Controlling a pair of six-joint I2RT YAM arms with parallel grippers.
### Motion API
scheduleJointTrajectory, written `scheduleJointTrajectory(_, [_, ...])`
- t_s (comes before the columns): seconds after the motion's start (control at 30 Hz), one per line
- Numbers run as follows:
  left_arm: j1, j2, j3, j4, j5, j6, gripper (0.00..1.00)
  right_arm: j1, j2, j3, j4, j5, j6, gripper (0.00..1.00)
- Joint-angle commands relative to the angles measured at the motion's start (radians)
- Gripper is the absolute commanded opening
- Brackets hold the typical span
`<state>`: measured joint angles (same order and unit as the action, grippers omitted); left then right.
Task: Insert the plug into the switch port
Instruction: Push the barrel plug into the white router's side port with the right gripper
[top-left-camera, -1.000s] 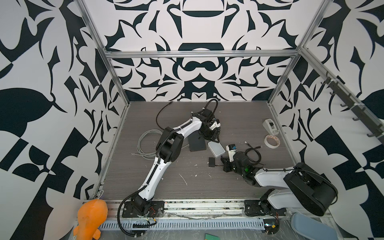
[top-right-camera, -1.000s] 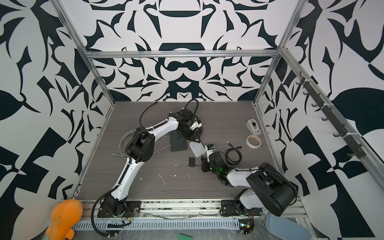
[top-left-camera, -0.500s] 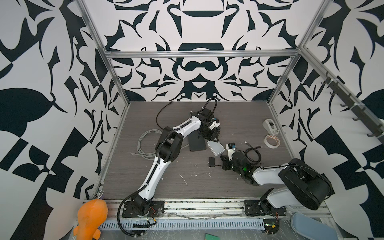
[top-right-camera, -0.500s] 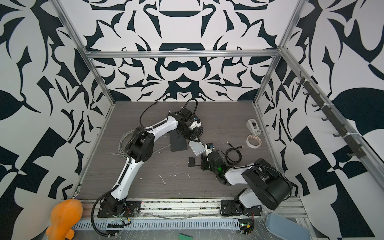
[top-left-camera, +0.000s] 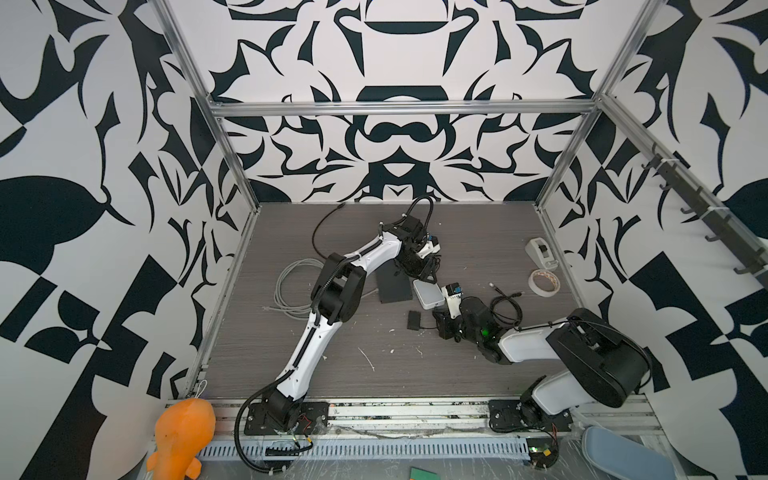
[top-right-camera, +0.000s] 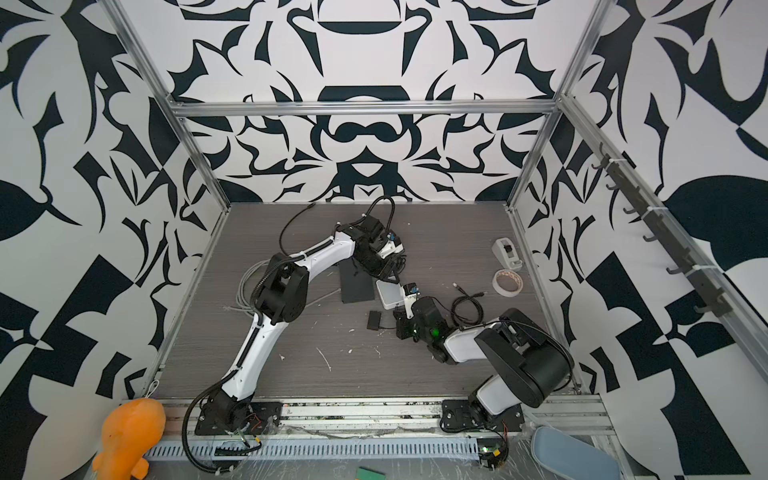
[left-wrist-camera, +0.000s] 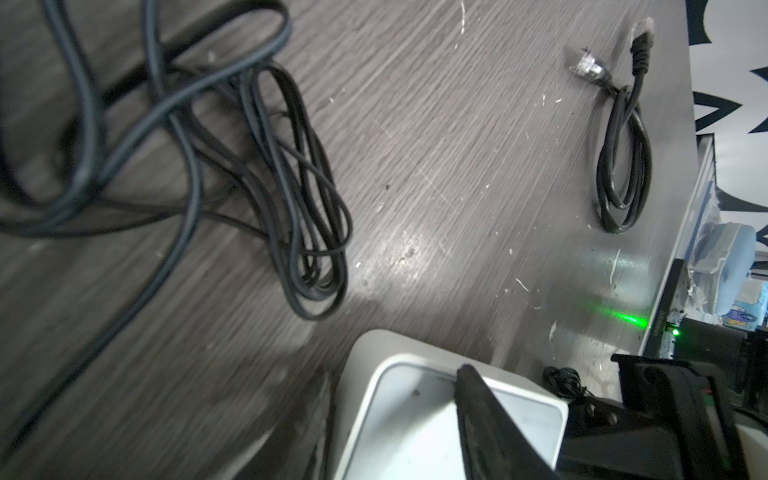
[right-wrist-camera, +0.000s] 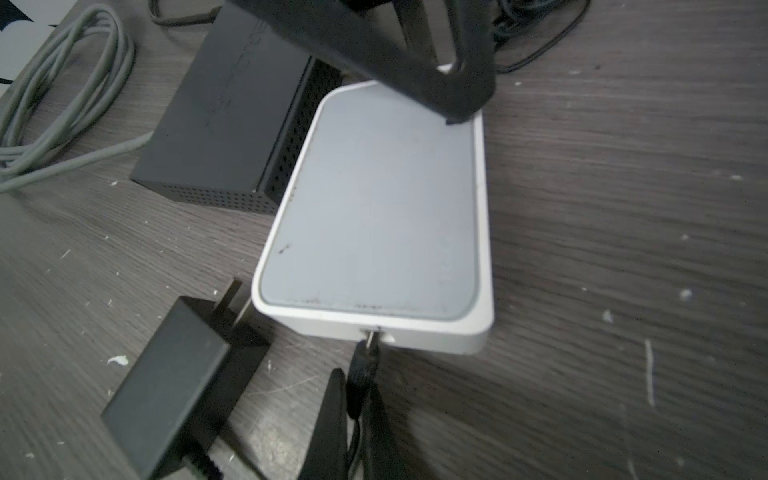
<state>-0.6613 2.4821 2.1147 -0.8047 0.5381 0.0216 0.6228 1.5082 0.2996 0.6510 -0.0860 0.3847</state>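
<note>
Plug (right-wrist-camera: 360, 374) and port meet low down on the big grey table (top-left-camera: 478, 232). The right gripper (right-wrist-camera: 355, 384) is squeezed tight on the plug and holds it flat and low. The left gripper (top-left-camera: 428, 274) reaches over from the far side, and one finger (left-wrist-camera: 478, 407) presses on top of the white box (right-wrist-camera: 374, 199). Its other finger is not clear, but its jaws are apart, not pinching. The plug's shiny tip is right at the little port (right-wrist-camera: 372, 331) in the near edge of the white box. I cannot tell how far in it is.

I think the job now is to push. The push should go slow and straight, with the plug level, so the tip does not bend or slip out. The left finger should press hard enough that the box does not slide away.

A grey cable coil (top-left-camera: 291, 286) lies well off to the side. The black box (right-wrist-camera: 232, 112), with holes in its sides, sits just beside the white box. No port of it shows, so I am not sure which box is the switch. A black power block (right-wrist-camera: 183, 374) lies just beside the plug, its metal prongs near the white box's corner. It is closest and could get bumped.
</note>
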Motion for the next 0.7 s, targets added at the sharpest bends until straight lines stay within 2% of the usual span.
scheduleJointTrajectory(0.0, [-0.023,0.034,-0.006,-0.080,-0.012,0.056,0.49,0.005,0.005,-0.006,-0.124,-0.033,0.019,0.00])
scheduleJointTrajectory(0.17, [-0.023,0.016,-0.032,-0.039,-0.141,0.085,0.48,0.003,-0.031,0.024,-0.285,-0.018,0.050,0.00])
scheduleJointTrajectory(0.3, [-0.021,-0.006,-0.064,0.044,-0.226,0.079,0.49,0.004,0.004,0.093,-0.411,-0.059,0.092,0.00])
scheduleJointTrajectory(0.37, [-0.021,-0.008,-0.066,0.063,-0.222,0.074,0.49,0.004,0.021,0.107,-0.419,-0.088,0.103,0.00])
scheduleJointTrajectory(0.67, [-0.023,0.000,-0.112,0.064,-0.164,0.060,0.48,0.003,0.073,0.131,-0.423,-0.021,0.129,0.00])
